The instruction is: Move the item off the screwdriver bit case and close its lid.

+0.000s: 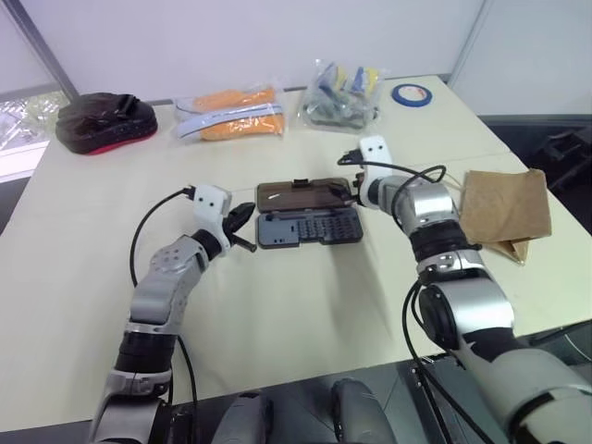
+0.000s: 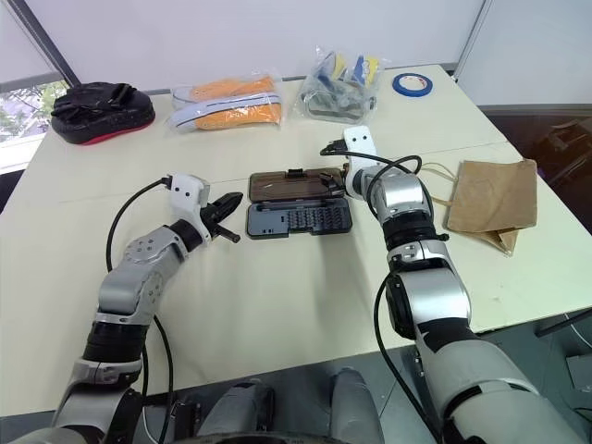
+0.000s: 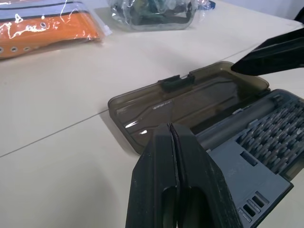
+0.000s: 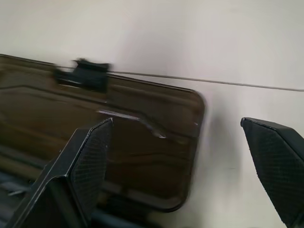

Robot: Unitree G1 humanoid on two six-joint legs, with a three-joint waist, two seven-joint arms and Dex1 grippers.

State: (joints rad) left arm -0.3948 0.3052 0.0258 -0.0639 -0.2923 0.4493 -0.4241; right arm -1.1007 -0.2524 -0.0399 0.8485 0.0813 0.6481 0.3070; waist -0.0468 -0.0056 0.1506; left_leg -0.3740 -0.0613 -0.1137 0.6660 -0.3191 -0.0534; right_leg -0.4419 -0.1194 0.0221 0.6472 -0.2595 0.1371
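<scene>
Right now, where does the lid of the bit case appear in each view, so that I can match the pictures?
Left eye view: the lid lies open, flat on the table, beyond the grey tray.
Right eye view: centre, same arrangement.
Left wrist view: middle, behind the left tool.
Right wrist view: left part, beside the right tool.
Shared landmark: black latch tab.

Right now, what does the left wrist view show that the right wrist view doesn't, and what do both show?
Left wrist view: the case's grey tray with its rows of bits, two plastic bags at the far table edge, and the left tool with fingers together. Right wrist view: the right tool spread wide at the lid's corner. Both: the brown lid lying open flat on the table, and its black latch tab.
</scene>
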